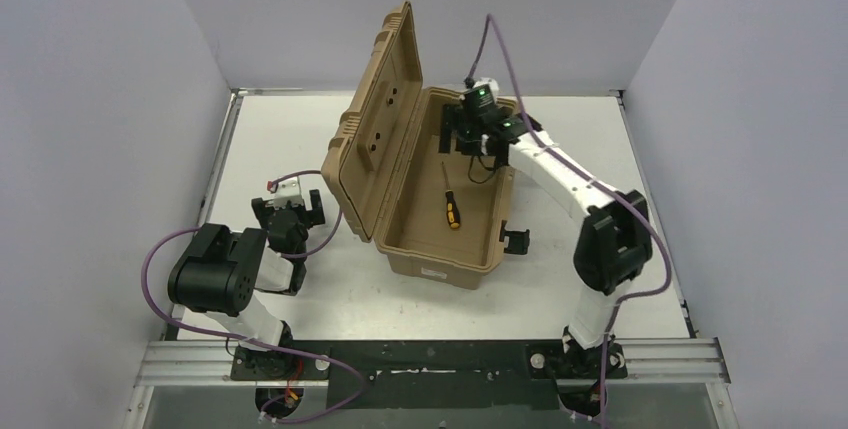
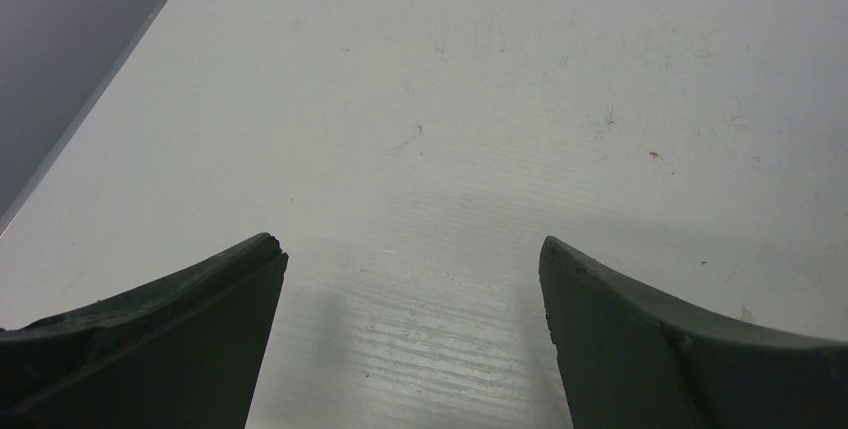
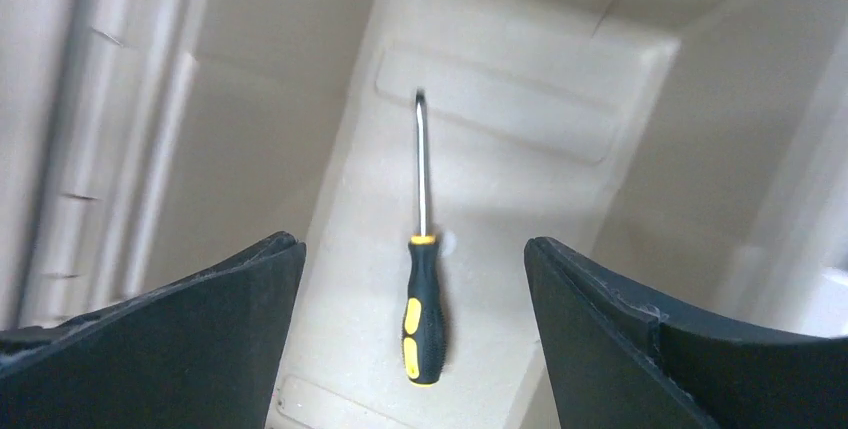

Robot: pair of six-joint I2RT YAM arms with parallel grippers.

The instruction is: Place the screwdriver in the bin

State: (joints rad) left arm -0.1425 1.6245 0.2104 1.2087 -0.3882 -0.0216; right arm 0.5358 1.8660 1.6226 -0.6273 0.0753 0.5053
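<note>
The tan bin [image 1: 436,267] stands open in the middle of the table, its ribbed lid [image 1: 375,129] raised on the left. The screwdriver [image 1: 450,201], with a thin shaft and a black-and-yellow handle, lies flat on the bin's floor; it also shows in the right wrist view [image 3: 423,309]. My right gripper [image 1: 468,145] hangs open and empty over the far end of the bin, well above the screwdriver [image 3: 414,244]. My left gripper [image 1: 291,211] is open and empty over bare table left of the bin [image 2: 412,244].
Black latches [image 1: 516,238] stick out from the bin's right side. Grey walls enclose the white table [image 1: 640,199] on three sides. The left wrist view holds only white tabletop [image 2: 450,99] and a wall edge at the upper left.
</note>
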